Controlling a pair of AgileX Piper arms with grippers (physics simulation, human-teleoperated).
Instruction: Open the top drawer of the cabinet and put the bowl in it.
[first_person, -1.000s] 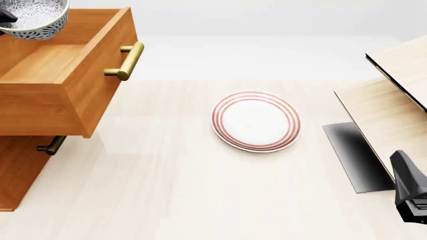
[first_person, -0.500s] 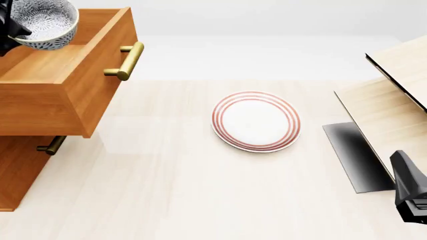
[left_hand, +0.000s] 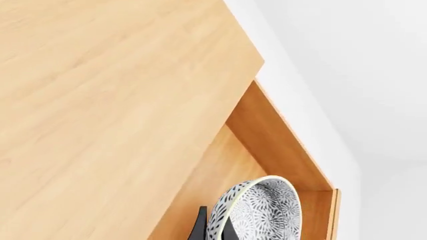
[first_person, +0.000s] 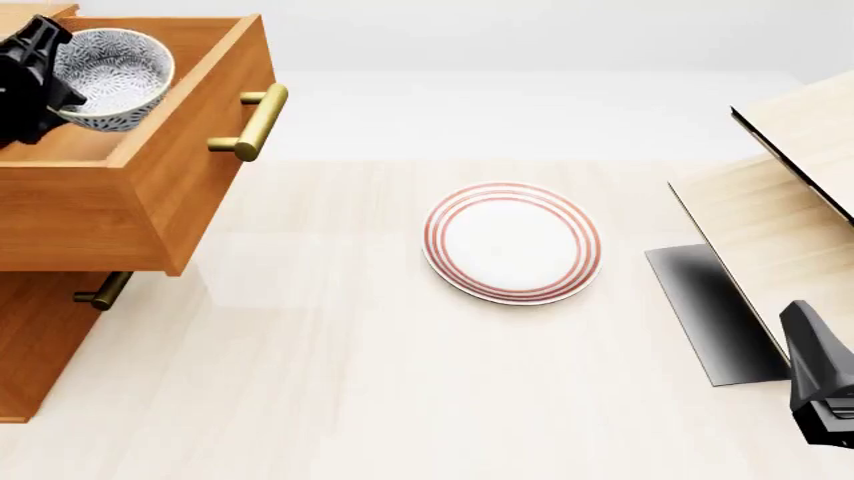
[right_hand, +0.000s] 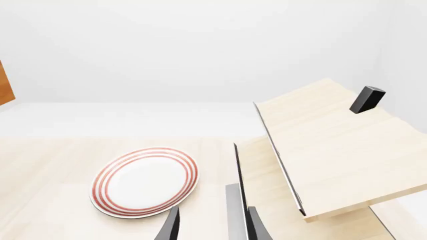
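The cabinet (first_person: 40, 340) stands at the left with its top drawer (first_person: 160, 180) pulled far out, brass handle (first_person: 251, 122) facing right. My left gripper (first_person: 56, 88) is shut on the near rim of the speckled bowl (first_person: 120, 72), which hangs tilted low inside the drawer's back part. The left wrist view shows the bowl (left_hand: 261, 210) on edge between the black fingers (left_hand: 199, 226), above the drawer floor (left_hand: 220, 190). Whether the bowl touches the floor I cannot tell. My right gripper (right_hand: 212, 229) stays open at the table's near right, holding nothing.
A white plate with red rings (first_person: 511, 241) lies mid-table. A pale light-wood structure (first_person: 787, 200) with a dark base plate (first_person: 707, 310) fills the right side. The second drawer's handle (first_person: 103, 291) shows below the open drawer. The cabinet top (left_hand: 100, 100) lies beside the left gripper.
The left gripper has carried the bowl down and to the right, from above the drawer's back edge into the drawer. The right arm has not moved.
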